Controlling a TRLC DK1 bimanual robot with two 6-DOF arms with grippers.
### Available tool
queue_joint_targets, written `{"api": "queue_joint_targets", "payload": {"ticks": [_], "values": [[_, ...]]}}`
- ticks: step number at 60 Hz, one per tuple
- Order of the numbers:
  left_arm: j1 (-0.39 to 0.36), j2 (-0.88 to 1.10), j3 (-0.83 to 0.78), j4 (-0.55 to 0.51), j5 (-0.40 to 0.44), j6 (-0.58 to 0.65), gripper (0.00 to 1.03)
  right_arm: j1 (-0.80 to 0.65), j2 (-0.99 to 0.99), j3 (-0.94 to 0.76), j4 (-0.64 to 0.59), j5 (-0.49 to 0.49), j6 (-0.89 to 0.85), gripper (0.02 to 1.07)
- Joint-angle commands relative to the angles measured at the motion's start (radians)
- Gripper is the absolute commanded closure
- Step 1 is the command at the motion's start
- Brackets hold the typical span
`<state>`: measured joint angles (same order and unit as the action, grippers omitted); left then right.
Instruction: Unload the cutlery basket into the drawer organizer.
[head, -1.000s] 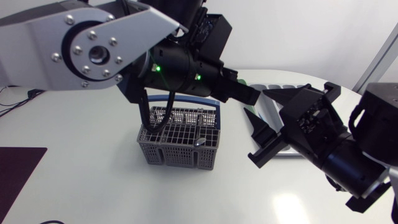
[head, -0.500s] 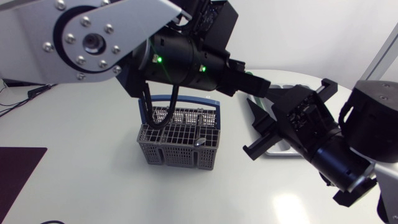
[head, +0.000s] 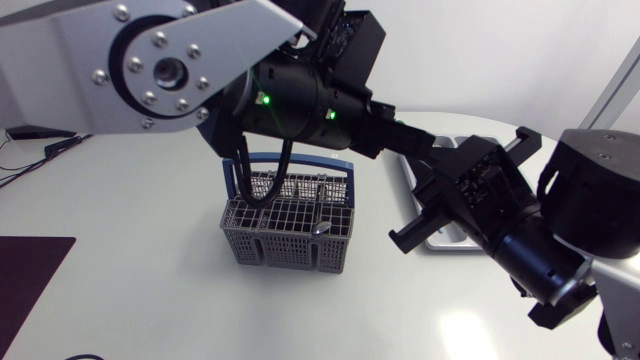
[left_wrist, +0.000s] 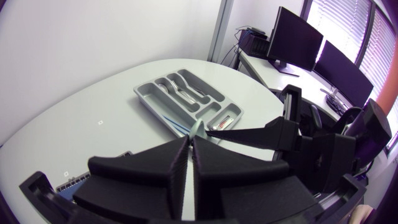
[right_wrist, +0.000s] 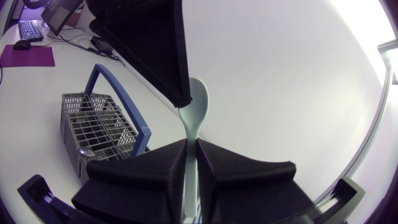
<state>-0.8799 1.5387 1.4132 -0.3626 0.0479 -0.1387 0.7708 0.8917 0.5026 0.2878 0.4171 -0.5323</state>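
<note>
A pale spoon hangs in the air between my two grippers, above the table. My right gripper is shut on its handle. My left gripper is shut too, and the spoon pokes out at its fingertips. In the head view the left gripper meets the right gripper tip to tip, right of the grey wire cutlery basket with its blue handle. The grey drawer organizer lies beyond both, with spoons in its compartments.
In the head view the organizer is mostly hidden under my right arm. A metal piece still sits in the basket's front edge. A dark mat lies at the table's left edge.
My right gripper has moved in towards the left gripper and closed on the spoon's handle. My left arm has barely moved.
</note>
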Motion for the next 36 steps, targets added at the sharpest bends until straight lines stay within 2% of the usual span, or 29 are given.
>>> {"api": "queue_joint_targets", "payload": {"ticks": [1, 10, 19, 30, 36], "values": [[0.001, 0.014, 0.038, -0.001, 0.007, -0.025, 0.93, 0.002, 0.016, -0.018, 0.002, 0.002, -0.017, 1.02], [0.001, 0.011, 0.041, -0.001, 0.007, -0.025, 0.92, 0.004, 0.016, -0.016, -0.006, 0.003, -0.017, 1.02], [0.012, 0.000, 0.052, -0.001, 0.007, -0.025, 0.74, 0.008, 0.012, -0.024, -0.018, 0.002, -0.015, 1.02], [0.056, -0.038, 0.078, 0.001, 0.007, -0.025, 0.42, 0.010, -0.011, -0.026, -0.070, -0.012, -0.015, 1.02], [0.098, -0.061, 0.087, 0.001, 0.007, -0.025, 0.33, 0.002, -0.050, -0.030, -0.125, -0.054, -0.017, 1.02]]}}
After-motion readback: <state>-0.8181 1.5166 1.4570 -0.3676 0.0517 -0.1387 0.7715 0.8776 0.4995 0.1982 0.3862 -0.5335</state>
